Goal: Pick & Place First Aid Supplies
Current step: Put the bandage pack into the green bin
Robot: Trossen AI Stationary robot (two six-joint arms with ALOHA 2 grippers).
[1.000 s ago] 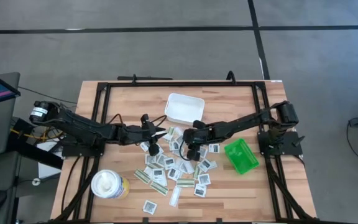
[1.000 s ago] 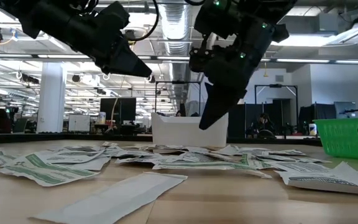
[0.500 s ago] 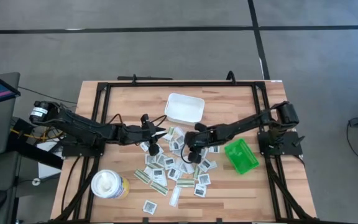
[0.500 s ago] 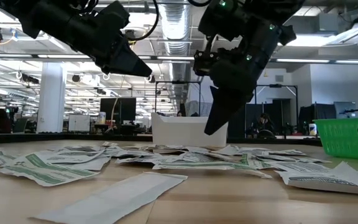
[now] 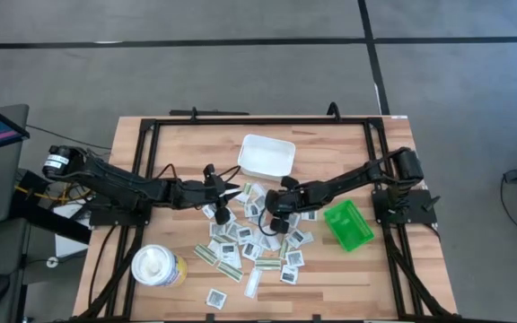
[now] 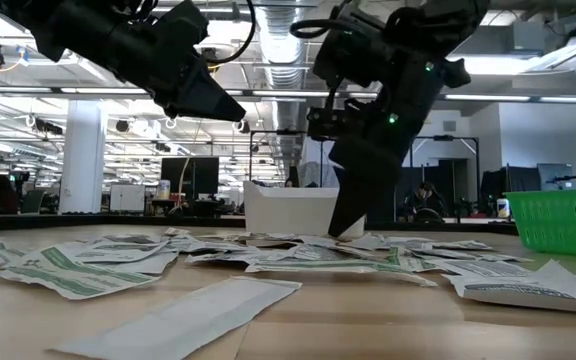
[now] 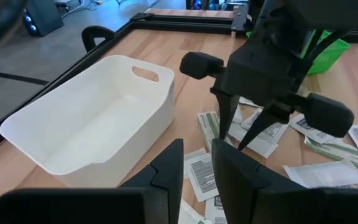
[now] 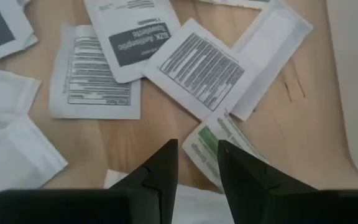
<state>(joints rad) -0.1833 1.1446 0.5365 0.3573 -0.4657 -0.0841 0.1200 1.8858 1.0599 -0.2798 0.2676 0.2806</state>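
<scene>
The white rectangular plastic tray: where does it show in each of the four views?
High view: white rectangular plastic tray at the table's far middle, above the packet pile.
Low view: tray centre, partly behind the right gripper.
Left wrist view: tray fills the left half.
Right wrist view: only a pale edge at right, possibly its wall.
Shared landmark: the right gripper beside it.

Packets [image 5: 254,240] scattered loose on the wooden table.

Dozens of small flat packets lie in an overlapping spread across the table's middle, between the white tray and the near edge. Square packets [image 8: 197,68] are white with dark grey print, lying flat at mixed angles, some overlapping. Narrow strips [image 8: 219,149] are white and olive green; several lie along the near side of the spread [image 5: 230,266]. One square packet [image 5: 215,298] lies apart near the front edge, with a plain white strip [image 6: 183,318] close by.
</scene>
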